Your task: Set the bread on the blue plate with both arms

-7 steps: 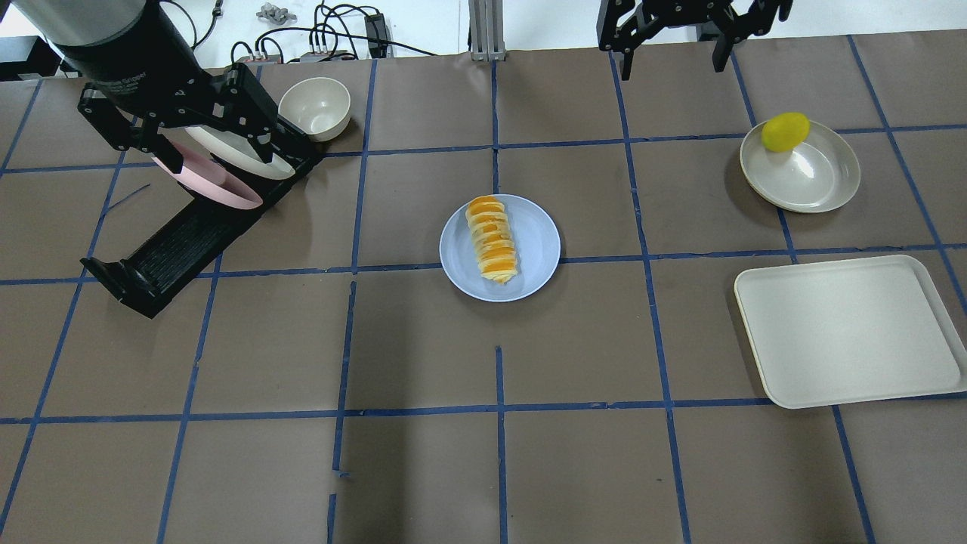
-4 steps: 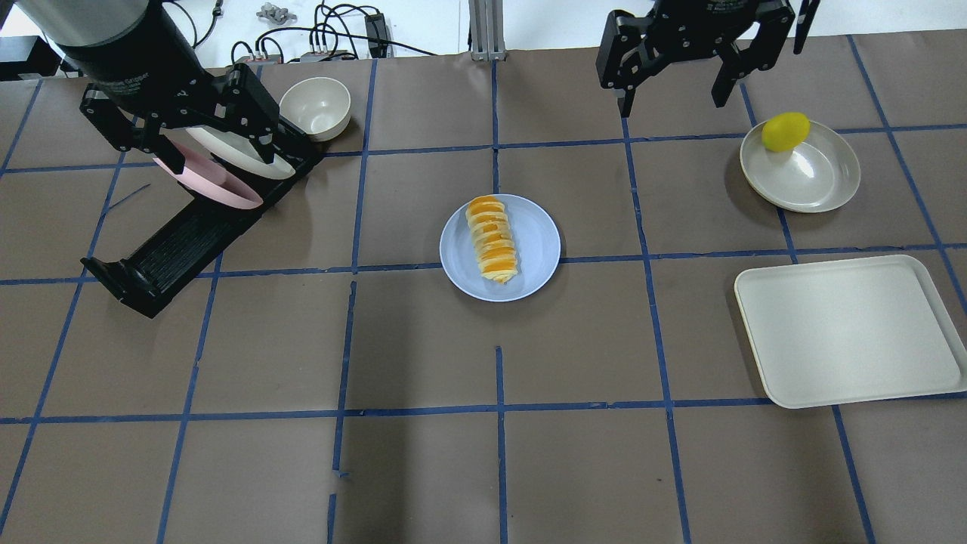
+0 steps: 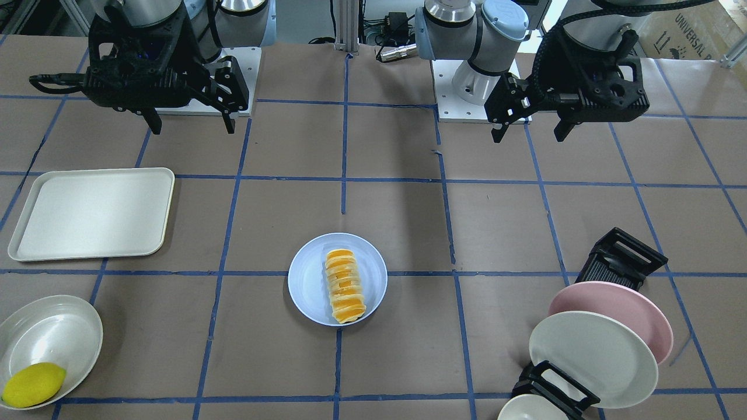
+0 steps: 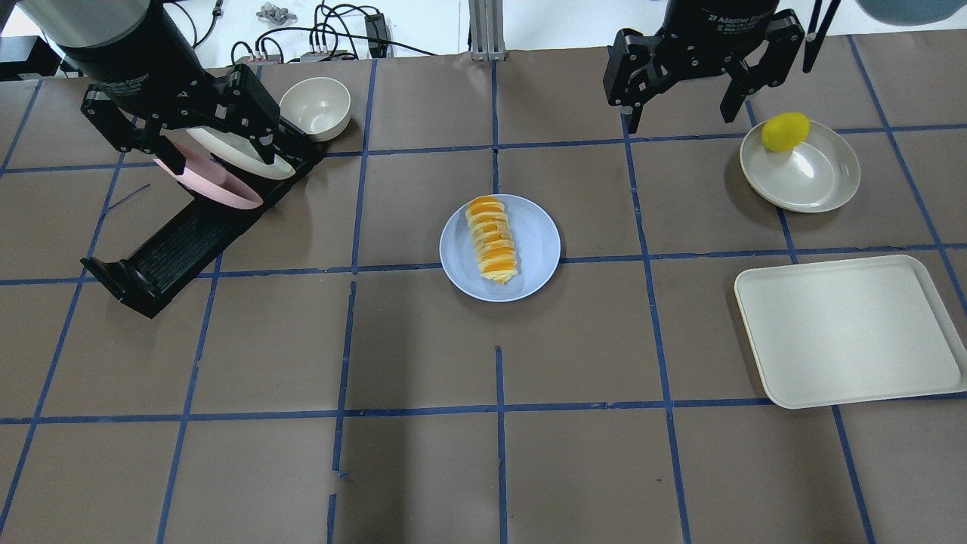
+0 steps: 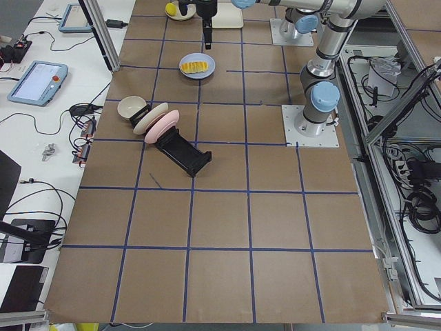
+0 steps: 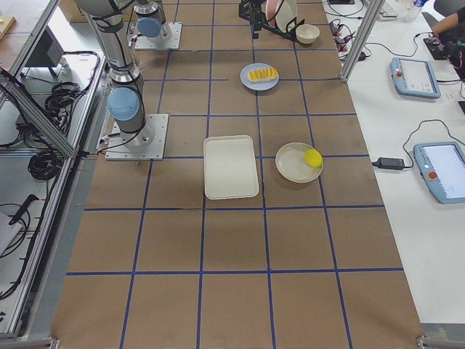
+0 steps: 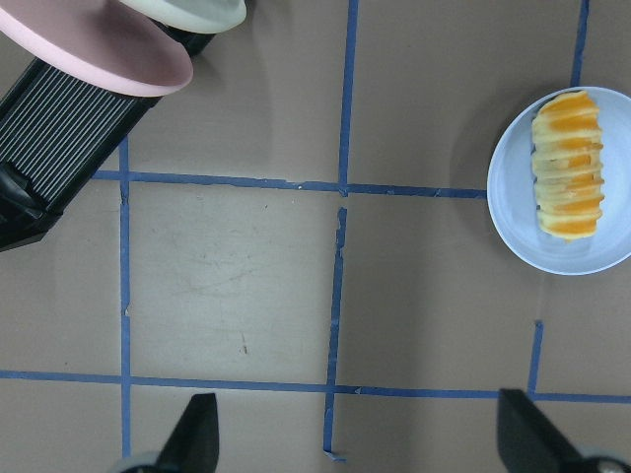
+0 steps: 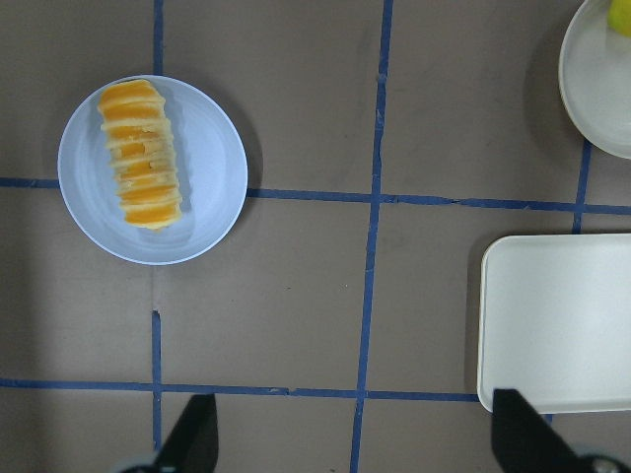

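Observation:
The bread (image 4: 492, 239), a ridged orange and cream loaf, lies on the blue plate (image 4: 538, 253) at the table's middle. Both also show in the front view, bread (image 3: 345, 286) and plate (image 3: 308, 286), and in both wrist views, bread (image 7: 568, 166) (image 8: 141, 154). My left gripper (image 4: 219, 155) is open and empty, held high over bare table between the dish rack and the plate. My right gripper (image 4: 681, 117) is open and empty, high over the far right of the table. Neither touches the bread.
A black dish rack (image 4: 170, 249) at the left holds a pink plate (image 4: 215, 185) and a cream plate (image 4: 245, 159). A cream bowl (image 4: 316, 107) stands behind it. A yellow lemon (image 4: 786, 131) sits in a cream dish (image 4: 816, 181). A cream tray (image 4: 850, 329) lies at the right.
My right gripper has come further into the overhead view, toward the table's middle row. My left gripper has barely shifted. The bread and plate have not moved.

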